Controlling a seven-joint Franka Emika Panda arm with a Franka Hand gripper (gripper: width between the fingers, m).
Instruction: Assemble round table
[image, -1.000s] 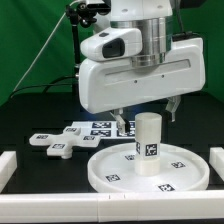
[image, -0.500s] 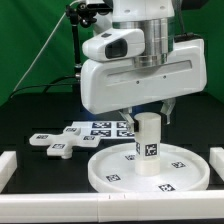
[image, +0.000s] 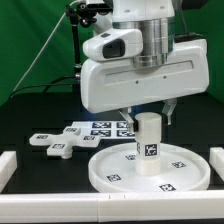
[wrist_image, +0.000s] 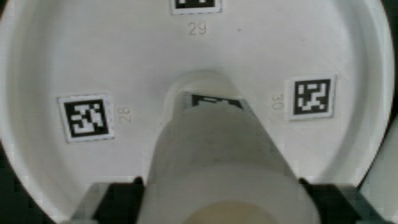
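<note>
The large round disc (image: 105, 172) lies flat on the table, tagged side up. The short thick cylinder leg (image: 148, 146) stands upright at its middle. My gripper (image: 147, 116) reaches down over the leg's top and is shut on it. In the wrist view the dark fingers (wrist_image: 121, 200) press both sides of the leg (wrist_image: 217, 150), with the disc (wrist_image: 98, 55) beneath. The cross-shaped base (image: 58, 146) lies loose on the exterior view's left, beside the disc.
The marker board (image: 103, 128) lies behind the disc. White border blocks stand at the exterior view's left (image: 9, 165), right (image: 215, 160) and front (image: 100, 208). The arm's white body hangs over the rear of the disc.
The fingers have closed in against the leg's sides. The arm, leg and disc have stayed in place.
</note>
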